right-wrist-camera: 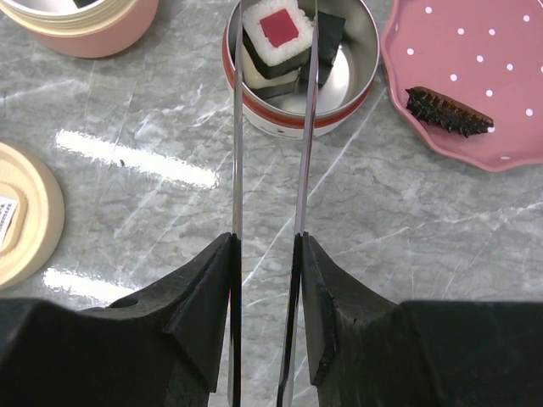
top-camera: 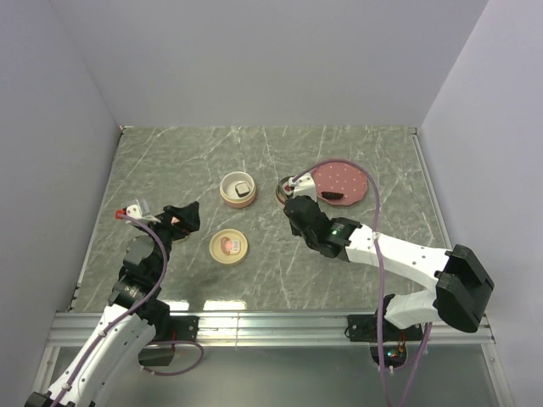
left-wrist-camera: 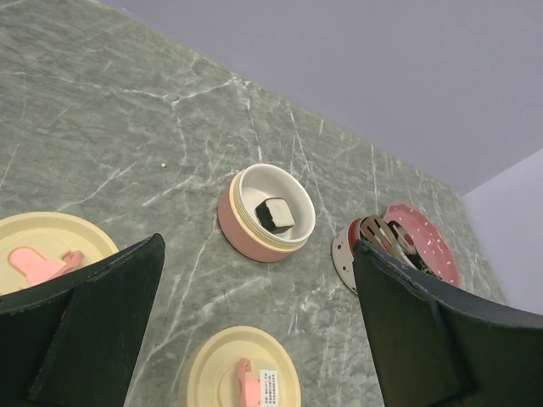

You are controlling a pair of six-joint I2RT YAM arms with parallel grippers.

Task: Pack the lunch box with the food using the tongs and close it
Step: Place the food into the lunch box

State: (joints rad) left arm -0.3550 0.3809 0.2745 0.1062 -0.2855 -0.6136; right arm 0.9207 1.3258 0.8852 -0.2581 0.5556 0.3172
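Observation:
My right gripper (right-wrist-camera: 265, 242) is shut on the thin metal tongs (right-wrist-camera: 237, 153). Their two arms reach into the lunch box's metal tin (right-wrist-camera: 254, 114) and flank a food piece with a red centre (right-wrist-camera: 273, 28). Other dark-rimmed pieces (right-wrist-camera: 331, 38) lie beside and under it. The lunch box's pink bowl (top-camera: 238, 189) holds one dark and white piece (left-wrist-camera: 276, 214). Two cream lids (left-wrist-camera: 242, 373) (left-wrist-camera: 42, 246) lie on the table. My left gripper (left-wrist-camera: 259, 246) hangs open above them and holds nothing. From above, the right gripper (top-camera: 299, 212) sits just before the tin (top-camera: 282, 192).
A pink dotted plate (right-wrist-camera: 475, 51) right of the tin carries a dark brown ridged piece (right-wrist-camera: 448, 110). A metal rail (top-camera: 271, 320) runs along the table's near edge. Grey walls close in the table on three sides.

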